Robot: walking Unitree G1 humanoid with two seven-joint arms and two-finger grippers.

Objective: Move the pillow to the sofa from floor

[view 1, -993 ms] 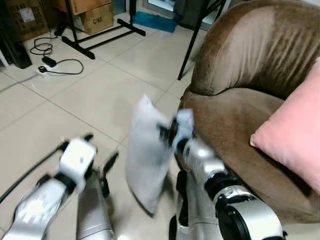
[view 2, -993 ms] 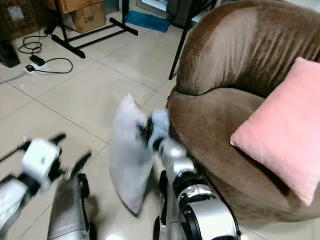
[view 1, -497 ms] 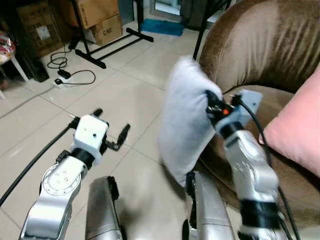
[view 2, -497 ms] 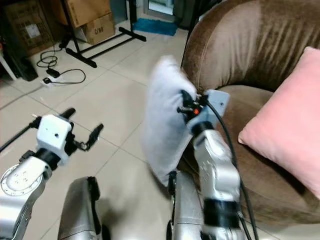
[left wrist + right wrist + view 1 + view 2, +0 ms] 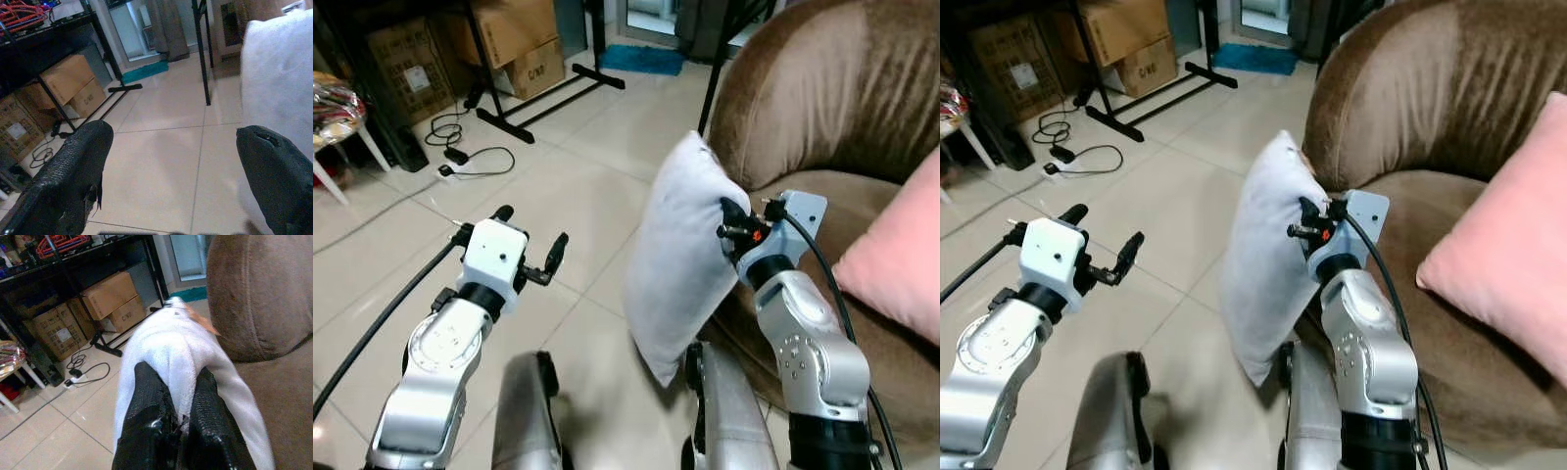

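Observation:
A white pillow (image 5: 680, 259) hangs upright in the air beside the brown sofa's (image 5: 822, 108) front edge, its lower corner above the tiled floor. My right gripper (image 5: 728, 223) is shut on the pillow's right edge; the right wrist view has both black fingers (image 5: 149, 396) pinching the white fabric (image 5: 171, 350). My left gripper (image 5: 529, 245) is held up to the left of the pillow, apart from it, open with nothing between its fingers (image 5: 73, 166). The pillow's edge (image 5: 279, 73) lies to one side in the left wrist view.
A pink cushion (image 5: 901, 259) leans on the sofa seat at the right. A black stand leg (image 5: 715, 59) rises behind the pillow. Cardboard boxes (image 5: 509, 34), a black rack base and a cable with a plug strip (image 5: 460, 162) lie on the floor at the back left.
My right gripper has lifted the pillow from low near the floor up beside the sofa's front. My left arm has risen with its gripper open. The camera view has shifted.

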